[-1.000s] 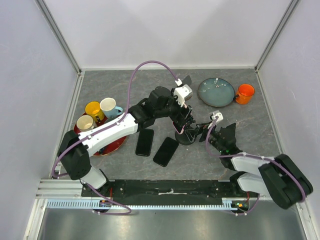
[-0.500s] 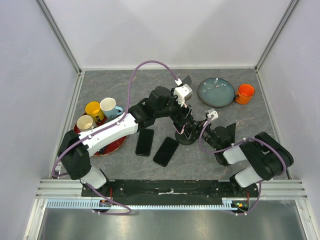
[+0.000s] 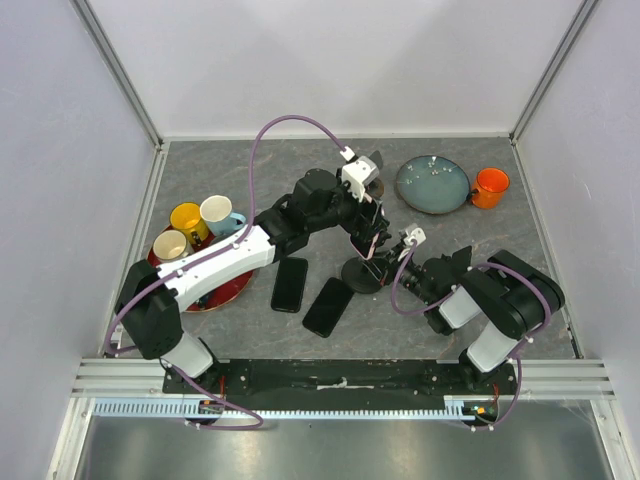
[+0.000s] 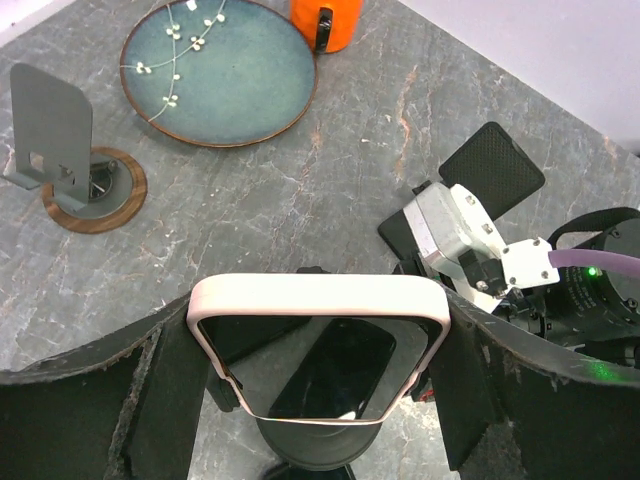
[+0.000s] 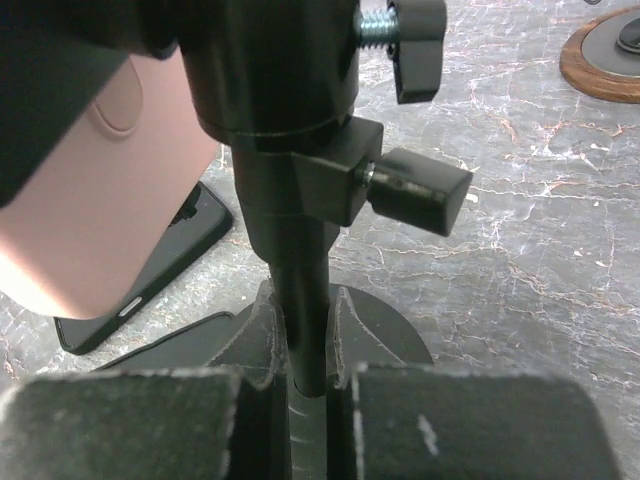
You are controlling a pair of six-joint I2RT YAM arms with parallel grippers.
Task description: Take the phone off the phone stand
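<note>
From above, my left arm (image 3: 230, 255) reaches diagonally to the phone stand (image 3: 360, 275), and my right arm (image 3: 452, 302) folds low beside it. At the left wrist, my left jaws pinch the pink-cased phone (image 4: 318, 345) by its sides, just above the stand, ready for lifting. At the right wrist, my right jaws are clamped on the stand's post (image 5: 300, 290), anchoring it.

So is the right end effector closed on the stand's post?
Shut. The right end effector has both fingers pressed against the phone stand post, no gap visible.
</note>
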